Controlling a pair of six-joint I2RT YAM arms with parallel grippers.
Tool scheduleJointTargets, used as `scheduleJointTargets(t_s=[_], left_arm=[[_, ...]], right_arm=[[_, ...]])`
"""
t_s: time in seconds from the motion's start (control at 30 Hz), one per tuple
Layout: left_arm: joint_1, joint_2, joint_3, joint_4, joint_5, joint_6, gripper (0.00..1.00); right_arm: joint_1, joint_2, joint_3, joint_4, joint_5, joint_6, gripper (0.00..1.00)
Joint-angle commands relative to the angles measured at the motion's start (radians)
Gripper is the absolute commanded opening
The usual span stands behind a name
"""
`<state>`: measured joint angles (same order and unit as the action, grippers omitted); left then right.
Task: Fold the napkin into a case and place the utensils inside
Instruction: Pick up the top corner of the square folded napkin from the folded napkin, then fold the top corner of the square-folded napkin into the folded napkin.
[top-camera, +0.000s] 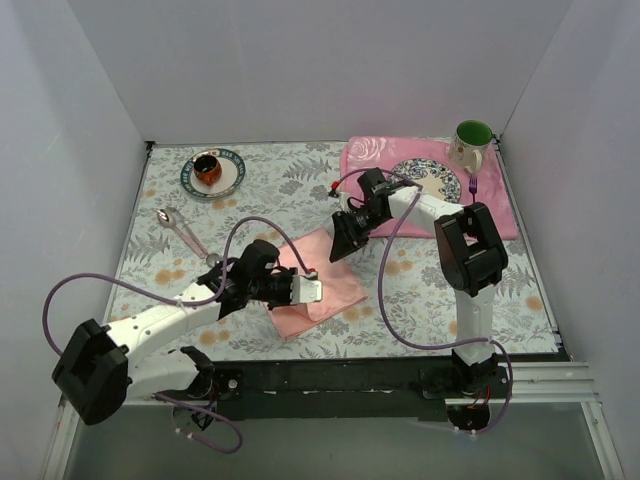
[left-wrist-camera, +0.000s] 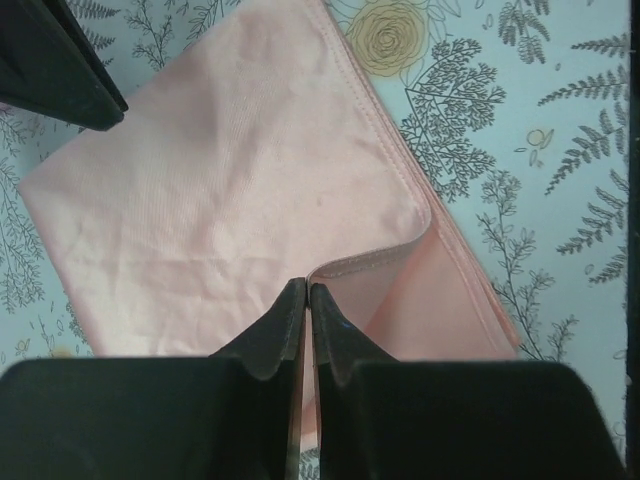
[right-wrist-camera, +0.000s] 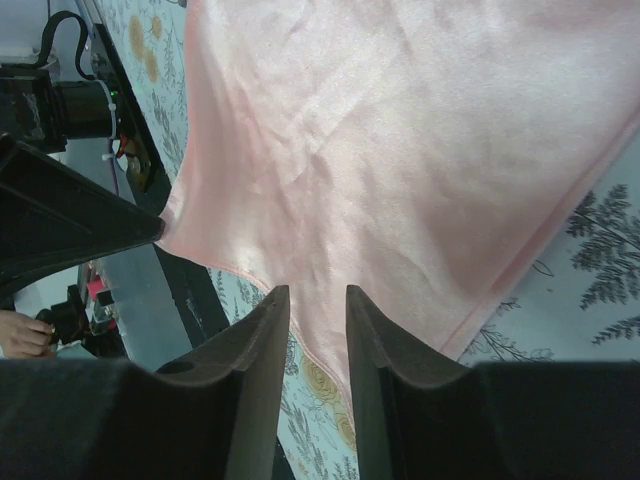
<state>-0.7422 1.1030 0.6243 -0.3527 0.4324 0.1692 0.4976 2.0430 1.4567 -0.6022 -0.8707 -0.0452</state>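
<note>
The napkin (top-camera: 342, 282) is lying on the floral tablecloth (top-camera: 290, 190) near the middle of the table, towards the near edge, between the two arms. It is sitting at an angle, with one corner pointing far and right. The left gripper (top-camera: 314, 290) is reaching in from the left over the cloth. In the left wrist view its jaws (left-wrist-camera: 307, 288) are pressing together on the napkin (left-wrist-camera: 230, 200), with the hemmed edge of a turned-over flap running straight into the fingertips and a thin strip of pink showing between the fingers. The right gripper (top-camera: 338, 246) is hanging over the napkin's far corner. In the right wrist view its jaws (right-wrist-camera: 318, 296) are standing apart, with the narrowing corner of the napkin (right-wrist-camera: 400, 150) lying in the gap between them and not being clamped. The utensils (top-camera: 186, 236) are lying on the tablecloth to the left of the napkin and apart from it, the spoon (top-camera: 165, 216) pointing its bowl towards the far left. A rose-patterned placemat (top-camera: 365, 155) is lying at the far right.
</note>
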Motion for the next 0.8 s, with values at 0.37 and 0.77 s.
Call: scheduleJointTargets(t_s=[0.37, 0.77], left_arm=[[0.113, 0.406, 0.242, 0.265, -0.055, -0.151, 0.0], [0.187, 0.59, 0.359, 0.336, -0.052, -0.223, 0.0]], right_arm=[[-0.119, -0.098, -0.059, 0.012, 0.032, -0.001, 0.49], [-0.14, -0.092, -0.048, 0.015, 0.029, 0.013, 0.49]])
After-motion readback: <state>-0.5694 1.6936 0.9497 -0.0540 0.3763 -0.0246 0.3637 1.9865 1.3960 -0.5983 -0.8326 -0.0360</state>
